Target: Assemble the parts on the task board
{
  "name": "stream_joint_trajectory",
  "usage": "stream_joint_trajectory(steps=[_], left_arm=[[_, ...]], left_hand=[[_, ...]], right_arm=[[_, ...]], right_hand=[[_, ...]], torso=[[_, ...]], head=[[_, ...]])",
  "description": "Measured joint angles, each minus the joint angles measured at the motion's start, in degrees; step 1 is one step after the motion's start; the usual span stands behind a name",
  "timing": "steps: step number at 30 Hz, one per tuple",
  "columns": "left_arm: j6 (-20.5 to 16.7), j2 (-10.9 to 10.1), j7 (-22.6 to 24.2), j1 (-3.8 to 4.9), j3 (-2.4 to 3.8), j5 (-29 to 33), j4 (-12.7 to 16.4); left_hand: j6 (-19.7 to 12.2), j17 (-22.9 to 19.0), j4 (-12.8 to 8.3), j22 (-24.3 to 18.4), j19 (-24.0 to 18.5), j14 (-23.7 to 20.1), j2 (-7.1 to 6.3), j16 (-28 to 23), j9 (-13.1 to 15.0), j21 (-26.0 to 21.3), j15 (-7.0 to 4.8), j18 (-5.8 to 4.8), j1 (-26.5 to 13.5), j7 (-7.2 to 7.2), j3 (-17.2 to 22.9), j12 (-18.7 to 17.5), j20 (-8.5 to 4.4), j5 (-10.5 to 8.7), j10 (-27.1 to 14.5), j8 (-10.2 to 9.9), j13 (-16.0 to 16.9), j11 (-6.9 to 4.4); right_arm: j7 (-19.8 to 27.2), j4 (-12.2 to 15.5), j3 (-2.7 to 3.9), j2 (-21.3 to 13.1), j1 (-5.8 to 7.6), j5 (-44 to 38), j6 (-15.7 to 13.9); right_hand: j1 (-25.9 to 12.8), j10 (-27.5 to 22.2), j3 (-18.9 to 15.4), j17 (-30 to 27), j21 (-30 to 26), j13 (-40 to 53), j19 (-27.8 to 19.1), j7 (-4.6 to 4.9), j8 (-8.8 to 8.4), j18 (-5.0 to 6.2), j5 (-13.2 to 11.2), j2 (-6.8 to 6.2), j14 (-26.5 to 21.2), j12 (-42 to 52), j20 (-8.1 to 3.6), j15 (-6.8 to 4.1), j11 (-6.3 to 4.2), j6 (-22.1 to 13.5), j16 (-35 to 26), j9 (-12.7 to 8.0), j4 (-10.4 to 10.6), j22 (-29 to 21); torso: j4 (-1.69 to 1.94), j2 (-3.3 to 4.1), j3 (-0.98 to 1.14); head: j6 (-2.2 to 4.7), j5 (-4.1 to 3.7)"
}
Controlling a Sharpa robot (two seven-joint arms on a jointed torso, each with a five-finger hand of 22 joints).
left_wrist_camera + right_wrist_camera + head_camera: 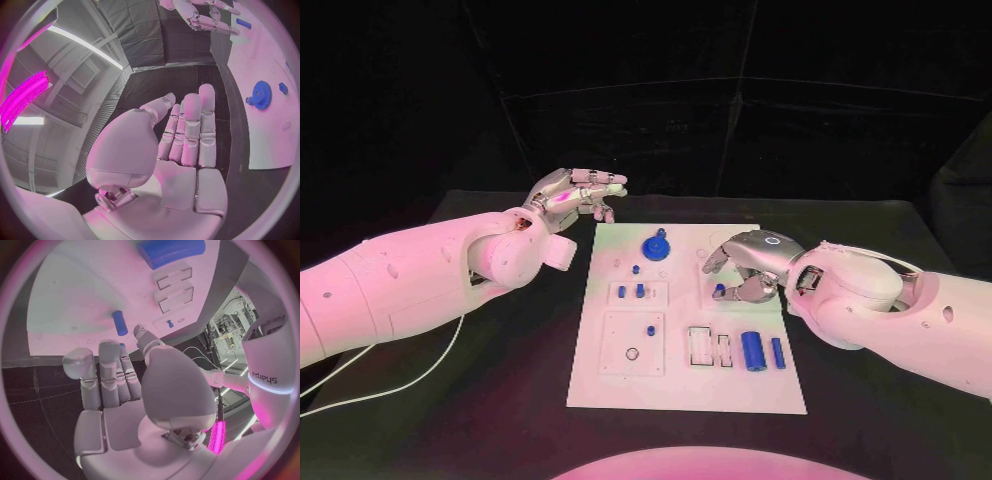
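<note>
The white task board (678, 385) lies in the middle of the table. A blue gear (656, 246) (260, 95) stands near the board's far edge. Two small blue pegs (630, 292) stand left of centre, and two blue cylinders (763, 351) lie at the near right. My right hand (750, 264) (119, 375) hovers over the board's right side, with its thumb and a fingertip apart near a short blue peg (720, 291) (119, 322). My left hand (574, 195) (184, 135) is raised off the board's far left corner, fingers straight and together, holding nothing.
A white plate (633, 343) with a round hole and a small blue stud sits at the board's near left. Two white rectangular frames (710, 346) lie beside it. A white cable (387, 375) trails across the table at the left. Black table surrounds the board.
</note>
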Motion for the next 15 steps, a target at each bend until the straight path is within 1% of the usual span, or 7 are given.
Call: stream_joint_trajectory(steps=[2, 4, 8, 9, 12, 14, 15], left_arm=[[0.0, 0.0, 0.0, -0.01, -0.05, 0.0, 0.0], [0.1, 0.0, 0.0, -0.01, -0.06, 0.0, 0.0], [0.1, 0.0, 0.0, -0.01, -0.12, 0.0, 0.0], [0.1, 0.0, 0.0, -0.01, -0.12, 0.0, 0.0], [0.1, 0.0, 0.0, -0.01, -0.12, 0.0, -0.1], [0.1, 0.0, 0.0, -0.01, -0.12, 0.0, -0.1], [0.1, 0.0, 0.0, -0.01, -0.12, 0.0, -0.1]], left_hand=[[0.0, 0.0, 0.0, 0.0, 0.0, 0.0, 0.00, 0.0, 0.0, 0.0, 0.00, 0.00, 0.0, 0.00, 0.0, 0.0, 0.00, 0.00, 0.0, 0.0, 0.0, 0.00], [0.0, 0.0, 0.0, 0.0, 0.0, 0.0, 0.00, 0.0, 0.0, 0.0, 0.00, 0.00, 0.0, 0.00, 0.0, 0.0, 0.00, 0.00, 0.0, 0.0, 0.0, 0.00], [0.0, 0.0, 0.0, 0.0, 0.0, 0.0, 0.00, 0.0, 0.0, 0.0, 0.00, 0.00, 0.0, 0.00, 0.0, 0.0, 0.00, 0.00, 0.0, 0.0, 0.0, 0.00], [0.0, 0.0, 0.0, 0.0, 0.0, 0.0, 0.00, 0.0, 0.0, 0.0, 0.00, 0.00, 0.0, 0.00, 0.0, 0.0, 0.00, 0.00, 0.0, 0.0, 0.0, 0.00], [0.0, 0.0, 0.0, 0.0, 0.0, 0.0, 0.00, 0.0, 0.0, 0.0, 0.00, 0.00, 0.0, 0.00, 0.0, 0.0, 0.00, 0.00, 0.0, 0.0, 0.0, 0.00], [0.0, 0.0, 0.0, 0.0, 0.0, 0.0, 0.00, 0.0, 0.0, 0.0, 0.00, 0.00, 0.0, 0.00, 0.0, 0.0, 0.00, 0.00, 0.0, 0.0, 0.0, 0.00], [0.0, 0.0, 0.0, 0.0, 0.0, 0.0, 0.00, 0.0, 0.0, 0.0, 0.00, 0.00, 0.0, 0.00, 0.0, 0.0, 0.00, 0.00, 0.0, 0.0, 0.0, 0.00]], right_arm=[[-0.5, -0.1, -0.02, -0.1, 0.02, -0.5, 0.9], [-0.9, -0.2, -0.02, -0.1, 0.05, -0.9, 1.8], [-1.5, -0.3, -0.02, 0.1, 0.08, -1.6, 3.4], [-1.6, -0.3, -0.02, 0.2, 0.08, -1.7, 3.7], [-1.7, -0.4, -0.02, 0.4, 0.08, -2.0, 4.7], [-1.8, -0.6, -0.02, 0.5, 0.08, -2.1, 5.3], [-1.8, -0.7, -0.03, 0.6, 0.08, -2.1, 5.5]], right_hand=[[0.2, 0.0, -0.8, -0.2, 0.0, 0.0, 0.0, 0.00, 0.00, 0.00, 0.0, -0.24, 0.0, 0.4, 0.00, 0.00, 0.01, 0.0, 0.0, 0.0, 0.2, -0.2], [0.4, 0.0, -1.6, -0.4, -0.4, 0.1, 0.0, 0.00, 0.00, 0.00, 0.0, -0.01, 0.0, 0.7, 0.00, 0.00, 0.01, 0.0, 0.0, 0.0, 0.5, -0.4], [1.2, 0.1, -2.9, -0.7, -0.4, 0.1, 0.0, -0.48, 0.00, 0.00, 0.0, 0.42, 0.0, 1.9, 0.00, 0.00, -0.12, 0.5, 0.0, 0.0, 1.2, -0.5], [1.5, 0.6, -3.1, -0.8, -0.4, 0.2, 0.0, -0.65, -0.01, 0.00, 0.0, 0.75, 0.0, 2.3, 0.00, 0.00, -0.46, 0.7, 0.0, 0.1, 1.3, -0.5], [2.4, 2.7, -3.5, -1.0, -0.4, 0.2, -0.2, -0.61, 0.20, 0.00, 0.0, 1.62, 0.0, 3.7, -0.21, 0.00, -0.77, 2.3, 0.0, 0.2, 1.4, -0.4], [3.2, 4.6, -3.5, -0.6, -0.4, 0.2, 0.2, -0.47, 0.58, 0.00, 0.0, 2.44, 0.3, 4.5, -0.63, -0.35, -1.05, 3.7, 0.2, 0.3, 1.4, 0.2], [3.5, 5.1, -3.5, -0.4, -0.1, 0.2, 0.2, -0.46, 0.82, 0.00, 0.0, 2.77, 0.4, 4.7, -0.63, -0.43, -1.13, 4.3, 0.5, 0.4, 1.4, 0.5]], torso=[[0.01, 0.00, 0.00], [0.01, 0.02, 0.00], [0.01, 0.05, 0.00], [0.02, 0.05, 0.00], [0.07, 0.05, 0.00], [0.08, 0.05, 0.00], [0.08, 0.05, 0.00]], head=[[0.00, 0.00], [0.00, -0.05], [-0.08, -0.04], [-0.12, -0.03], [-0.18, -0.02], [-0.23, 0.02], [-0.24, 0.02]])
